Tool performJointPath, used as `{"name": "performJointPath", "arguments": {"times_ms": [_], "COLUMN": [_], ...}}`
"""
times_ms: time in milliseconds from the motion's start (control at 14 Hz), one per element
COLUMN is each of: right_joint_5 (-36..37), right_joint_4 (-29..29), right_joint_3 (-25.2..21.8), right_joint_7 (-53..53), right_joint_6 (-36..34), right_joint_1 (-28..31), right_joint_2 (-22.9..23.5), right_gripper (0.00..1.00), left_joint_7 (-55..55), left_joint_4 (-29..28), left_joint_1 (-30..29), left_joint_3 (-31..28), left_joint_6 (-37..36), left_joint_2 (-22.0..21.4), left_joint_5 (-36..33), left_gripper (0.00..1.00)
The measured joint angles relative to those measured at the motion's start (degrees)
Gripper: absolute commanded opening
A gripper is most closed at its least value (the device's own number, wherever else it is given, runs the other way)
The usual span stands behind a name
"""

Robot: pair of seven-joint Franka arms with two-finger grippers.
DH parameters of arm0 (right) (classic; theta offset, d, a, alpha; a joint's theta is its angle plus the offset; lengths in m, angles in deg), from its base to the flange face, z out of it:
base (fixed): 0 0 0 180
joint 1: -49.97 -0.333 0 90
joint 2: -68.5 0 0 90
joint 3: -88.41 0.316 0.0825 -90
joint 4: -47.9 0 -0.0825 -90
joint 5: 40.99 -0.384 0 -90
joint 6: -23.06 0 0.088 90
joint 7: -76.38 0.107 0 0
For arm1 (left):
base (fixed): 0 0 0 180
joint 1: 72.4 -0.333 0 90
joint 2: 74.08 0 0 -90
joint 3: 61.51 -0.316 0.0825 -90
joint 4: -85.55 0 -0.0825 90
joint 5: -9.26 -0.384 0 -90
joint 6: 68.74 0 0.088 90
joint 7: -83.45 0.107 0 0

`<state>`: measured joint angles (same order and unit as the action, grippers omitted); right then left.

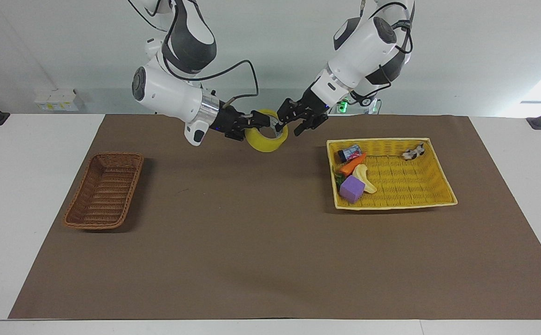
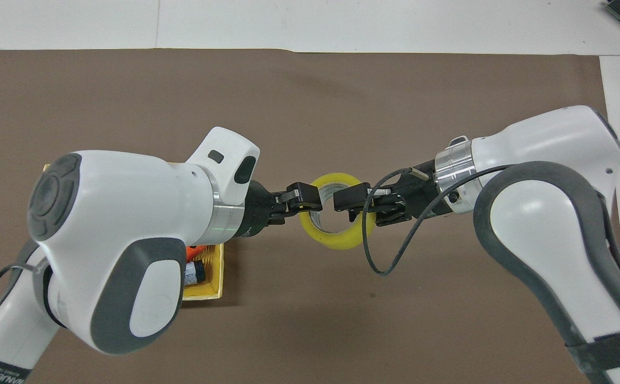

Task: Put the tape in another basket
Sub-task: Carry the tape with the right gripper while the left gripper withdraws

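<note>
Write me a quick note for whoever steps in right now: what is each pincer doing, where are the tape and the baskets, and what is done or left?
Right pincer: shut on the yellow tape, holding it in the air over the brown mat.
Left pincer: open, right beside the tape, no grip on it.
Brown basket: at the right arm's end of the table, nothing in it.
Yellow basket: at the left arm's end, holding a purple block and other small items.
Done: tape is out of the yellow basket and in the right pincer.
Left: carry it to the brown basket and let go.
</note>
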<state>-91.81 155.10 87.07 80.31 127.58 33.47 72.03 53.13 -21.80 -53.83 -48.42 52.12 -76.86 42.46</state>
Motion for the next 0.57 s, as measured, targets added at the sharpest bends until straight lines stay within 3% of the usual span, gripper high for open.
{"name": "performJointPath", "arguments": {"times_ms": [286, 571], "right_joint_5": [0.0, 0.7], "right_joint_4": [-0.2, -1.8], "right_joint_3": [0.0, -0.3], "right_joint_7": [0.0, -1.8], "right_joint_6": [-1.0, -6.2], "right_joint_1": [2.3, 9.5], "right_joint_2": [0.0, -0.1], "right_gripper": [0.00, 0.00], "left_joint_7": [1.8, 10.2], "left_joint_4": [0.0, -0.1], "left_joint_1": [-6.9, -14.9], "left_joint_3": [-0.5, -0.8], "left_joint_6": [-6.6, -9.1], "left_joint_2": [-2.1, -2.1], "left_joint_5": [-0.8, -8.3], "left_gripper": [1.00, 1.00]}}
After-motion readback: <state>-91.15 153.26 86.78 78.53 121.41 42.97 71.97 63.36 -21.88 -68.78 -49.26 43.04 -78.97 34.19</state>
